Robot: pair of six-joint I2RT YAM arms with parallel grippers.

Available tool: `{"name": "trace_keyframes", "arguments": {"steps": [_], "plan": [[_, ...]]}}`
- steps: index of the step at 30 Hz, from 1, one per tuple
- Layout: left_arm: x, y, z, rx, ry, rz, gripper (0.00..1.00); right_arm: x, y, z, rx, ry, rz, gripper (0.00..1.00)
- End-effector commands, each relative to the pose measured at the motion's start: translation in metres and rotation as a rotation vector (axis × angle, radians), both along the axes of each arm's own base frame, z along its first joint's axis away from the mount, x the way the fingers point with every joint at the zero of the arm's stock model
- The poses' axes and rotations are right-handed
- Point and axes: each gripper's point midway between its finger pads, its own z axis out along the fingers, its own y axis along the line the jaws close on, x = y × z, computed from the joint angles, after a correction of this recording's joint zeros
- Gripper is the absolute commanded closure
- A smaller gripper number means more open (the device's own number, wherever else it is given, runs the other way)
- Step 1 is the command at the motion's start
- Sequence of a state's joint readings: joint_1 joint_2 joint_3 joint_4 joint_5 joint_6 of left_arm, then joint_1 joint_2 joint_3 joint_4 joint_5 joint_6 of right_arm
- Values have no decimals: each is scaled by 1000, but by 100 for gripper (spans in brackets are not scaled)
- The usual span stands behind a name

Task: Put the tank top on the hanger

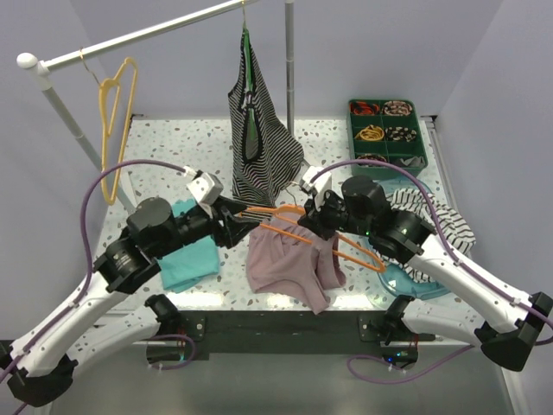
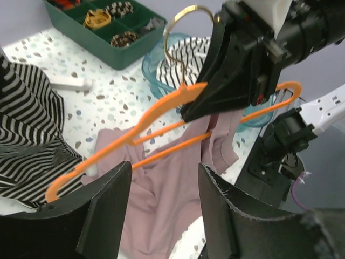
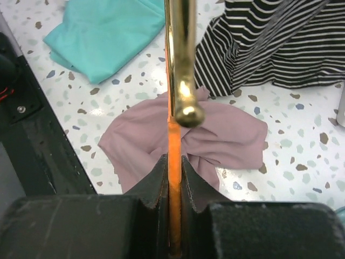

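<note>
No readable text, labels, numbers

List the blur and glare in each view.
Right wrist: the hanger's hook is close, blurred, with glare on its tip; the tank top behind is sharp. Left wrist: the left gripper looms dark and soft-edged. Top external: even light, the table bright at the front edge.

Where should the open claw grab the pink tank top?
Probably take the tank top by the bunched fold at its left edge, nearest the left claw, coming straight down. It hangs partly on the orange hanger, which the right claw pinches near the hook.
</note>
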State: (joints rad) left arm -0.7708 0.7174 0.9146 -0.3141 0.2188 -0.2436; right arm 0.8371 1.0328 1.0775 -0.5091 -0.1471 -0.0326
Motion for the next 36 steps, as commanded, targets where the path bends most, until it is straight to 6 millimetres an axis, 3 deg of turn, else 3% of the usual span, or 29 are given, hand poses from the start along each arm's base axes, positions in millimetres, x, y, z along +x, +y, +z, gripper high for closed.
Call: {"name": "trace_keyframes", "arguments": {"steps": [1, 3, 4, 5, 6, 7, 9, 10, 13, 19, 24, 30, 36], "plan": [[-17, -17, -31, 24, 113, -87, 44, 18, -7, 22, 64, -55, -132, 100], [-24, -27, -42, -10, 168, -88, 43, 21, -9, 23, 64, -58, -155, 100], [-38, -36, -63, 5, 214, -129, 43, 21, -10, 22, 61, -55, -159, 100], [-45, -42, -71, -8, 238, -144, 43, 21, -9, 24, 63, -55, -158, 100], [-56, -55, -68, -70, 271, -176, 43, 24, -11, 21, 50, -51, -177, 100], [-62, -60, -96, -51, 324, -177, 43, 25, -12, 20, 49, -47, -189, 100], [-75, -77, -101, -106, 374, -166, 43, 26, -11, 17, 46, -37, -197, 100], [-78, -84, -126, -61, 413, -147, 44, 27, -12, 16, 43, -35, -204, 100], [-83, -105, -161, 10, 485, -47, 46, 28, -13, 12, 35, -26, -214, 100], [-80, -145, -204, 86, 622, 117, 41, 30, -16, 11, 34, -22, -246, 100], [-92, -175, -223, 100, 689, 141, 41, 31, -16, 11, 35, -13, -255, 100], [-97, -191, -266, 162, 750, 200, 43, 29, -17, 11, 43, -15, -255, 100], [-98, -184, -275, 192, 724, 265, 39, 26, -14, 14, 57, -6, -235, 100]]}}
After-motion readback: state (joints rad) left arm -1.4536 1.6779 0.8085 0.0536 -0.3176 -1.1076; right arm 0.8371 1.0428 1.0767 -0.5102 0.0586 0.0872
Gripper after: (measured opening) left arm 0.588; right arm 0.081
